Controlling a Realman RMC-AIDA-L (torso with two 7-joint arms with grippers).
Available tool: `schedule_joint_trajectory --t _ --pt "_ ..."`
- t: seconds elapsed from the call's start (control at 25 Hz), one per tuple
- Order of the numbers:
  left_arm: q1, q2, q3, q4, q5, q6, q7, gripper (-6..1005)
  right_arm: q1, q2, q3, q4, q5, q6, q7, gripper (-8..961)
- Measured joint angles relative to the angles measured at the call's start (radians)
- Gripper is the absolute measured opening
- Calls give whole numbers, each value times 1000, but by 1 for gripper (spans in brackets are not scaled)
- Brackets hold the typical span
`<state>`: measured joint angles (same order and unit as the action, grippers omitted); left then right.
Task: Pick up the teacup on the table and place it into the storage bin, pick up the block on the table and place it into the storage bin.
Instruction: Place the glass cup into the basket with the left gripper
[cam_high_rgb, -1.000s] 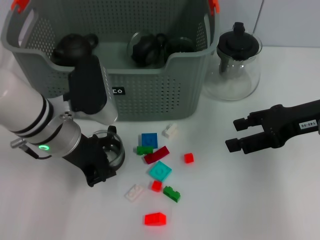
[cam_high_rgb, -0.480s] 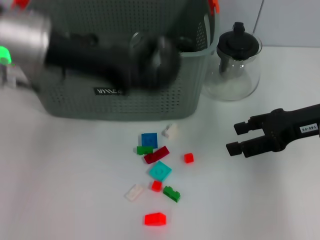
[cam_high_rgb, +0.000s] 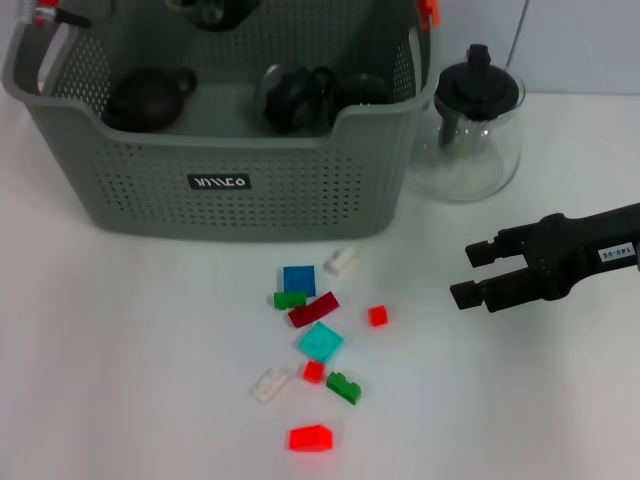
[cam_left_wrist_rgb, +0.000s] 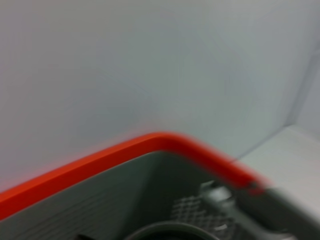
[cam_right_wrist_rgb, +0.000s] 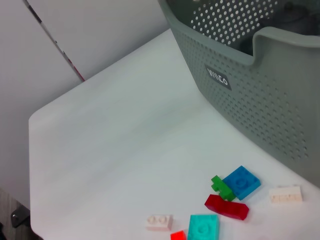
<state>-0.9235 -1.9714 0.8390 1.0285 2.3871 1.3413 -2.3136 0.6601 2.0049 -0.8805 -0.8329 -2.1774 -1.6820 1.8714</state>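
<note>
Left arm gone, apparently above storage bin (cam_high_rgb: 300, 200).

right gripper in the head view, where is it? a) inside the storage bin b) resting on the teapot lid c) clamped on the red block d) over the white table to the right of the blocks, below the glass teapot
d: the right gripper hangs open over bare white table, right of the scattered blocks and nearer the camera than the glass teapot, outside the storage bin.

Grey-green perforated storage bin (cam_high_rgb: 300, 190), orange clips; red, blue, teal, green, white blocks (cam_high_rgb: 315, 340).
</note>
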Motion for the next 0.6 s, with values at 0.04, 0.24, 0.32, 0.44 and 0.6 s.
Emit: schedule_joint_trajectory --t 0.04,0.24,0.32,0.44,0.6 --pt "-25 3 1 -54 44 -40 -5 51 2 0 0 0 -1 0 2 842" --pt "-97 -1 1 -200 181 -177 -31 52 9 -1 -7 0 -2 -1 15 841" --pt "-112 -11 2 -234 220 -220 -38 52 10 -1 -8 0 -2 -1 16 841" --pt "-130 -31 4 -286 275 -288 -40 52 10 -2 -9 0 -2 -1 16 841" --pt "-137 -59 22 -342 303 -387 -40 53 10 -2 -9 0 -3 4 16 842"
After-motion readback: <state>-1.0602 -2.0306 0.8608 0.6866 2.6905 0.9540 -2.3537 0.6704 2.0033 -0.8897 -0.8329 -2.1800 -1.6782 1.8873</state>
